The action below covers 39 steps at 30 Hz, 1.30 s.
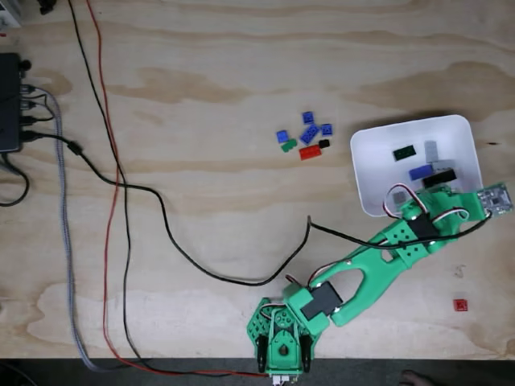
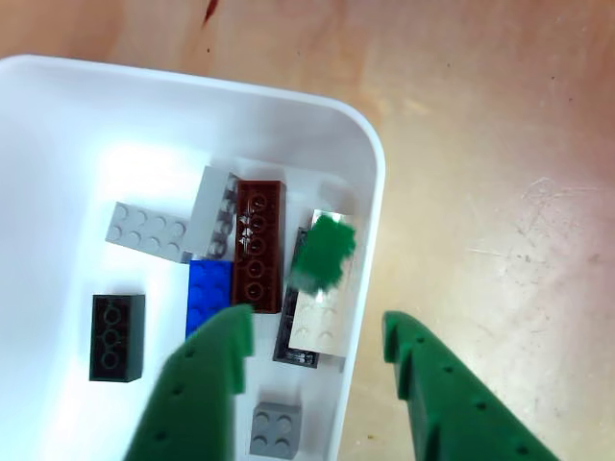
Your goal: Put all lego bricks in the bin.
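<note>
The white bin (image 1: 376, 165) stands at the right of the fixed view, with a dark brick (image 1: 404, 152), a grey one (image 1: 432, 149) and a blue one (image 1: 420, 172) in it. My green gripper (image 1: 442, 183) hangs over the bin's near right corner. In the other view the gripper (image 2: 319, 327) is open above the bin (image 2: 96, 144). Just beyond its fingers (image 2: 202, 384) is a blurred green brick (image 2: 322, 252); whether it rests or is falling is unclear. It lies over white (image 2: 322, 312) and black (image 2: 117, 336) bricks, beside brown, blue and grey ones. Several loose lego bricks (image 1: 306, 137) lie left of the bin.
One red brick (image 1: 460, 305) lies alone at the lower right of the plywood table (image 1: 225, 64). Black, red and grey cables (image 1: 113, 169) run down the left side, the grey one from a black box (image 1: 10, 104). A black cable (image 1: 241, 277) loops toward the arm's base (image 1: 282, 338).
</note>
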Tool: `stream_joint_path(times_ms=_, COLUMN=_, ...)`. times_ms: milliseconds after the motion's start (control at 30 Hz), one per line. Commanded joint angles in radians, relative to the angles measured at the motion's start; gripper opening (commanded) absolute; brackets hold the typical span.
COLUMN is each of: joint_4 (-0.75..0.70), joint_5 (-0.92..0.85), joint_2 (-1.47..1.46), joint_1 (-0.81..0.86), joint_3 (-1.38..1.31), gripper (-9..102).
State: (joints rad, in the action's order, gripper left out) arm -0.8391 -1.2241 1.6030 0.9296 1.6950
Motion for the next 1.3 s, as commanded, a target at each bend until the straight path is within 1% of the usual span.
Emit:
stream_joint_path(times_ms=0, joint_4=-0.006, joint_5=0.04, joint_2=0.121, joint_1=-0.052, joint_3=0.002, gripper=25)
stream_joint_path(times_ms=100, joint_4=-0.176, joint_5=0.114, joint_2=0.301, joint_1=-0.232, joint_3=-0.015, gripper=25)
stream_joint_path(times_ms=167, joint_4=-0.288, joint_5=0.169, joint_2=0.419, joint_1=-0.397, joint_3=-0.035, gripper=25)
stream_joint_path(times_ms=233, joint_4=-0.413, joint_5=0.204, joint_2=0.472, joint_1=-0.584, joint_3=-0.057, gripper=25)
stream_joint_path(times_ms=300, joint_4=-0.538, joint_5=0.238, joint_2=0.471, joint_1=-0.755, joint_3=-0.06, gripper=25)
stream_joint_path(times_ms=333, joint_4=-0.571, joint_5=0.261, joint_2=0.433, joint_1=-0.821, joint_3=-0.058, gripper=26)
stream_joint_path(times_ms=400, joint_4=-0.565, joint_5=0.302, joint_2=0.291, joint_1=-0.89, joint_3=-0.048, gripper=27)
stream_joint_path(times_ms=567, joint_4=-0.405, joint_5=0.334, joint_2=-0.112, joint_1=-0.904, joint_3=-0.051, gripper=29)
stream_joint_path(times_ms=633, joint_4=-0.379, joint_5=0.33, joint_2=-0.229, joint_1=-0.9, joint_3=-0.087, gripper=30)
stream_joint_path(times_ms=667, joint_4=-0.365, joint_5=0.33, joint_2=-0.275, joint_1=-0.899, joint_3=-0.109, gripper=33)
stream_joint_path(times_ms=733, joint_4=-0.374, joint_5=0.339, joint_2=-0.368, joint_1=-0.893, joint_3=-0.198, gripper=35)
stream_joint_path(times_ms=867, joint_4=-0.393, joint_5=0.357, joint_2=-0.471, joint_1=-0.882, joint_3=-0.35, gripper=35)
stream_joint_path(times_ms=1000, joint_4=-0.407, joint_5=0.391, joint_2=-0.525, joint_1=-0.91, joint_3=-0.463, gripper=34)
stream_joint_path(times_ms=1133, joint_4=-0.416, joint_5=0.425, joint_2=-0.586, joint_1=-0.94, joint_3=-0.563, gripper=30)
stream_joint_path(times_ms=1267, joint_4=-0.402, joint_5=0.419, joint_2=-0.586, joint_1=-0.96, joint_3=-0.54, gripper=23)
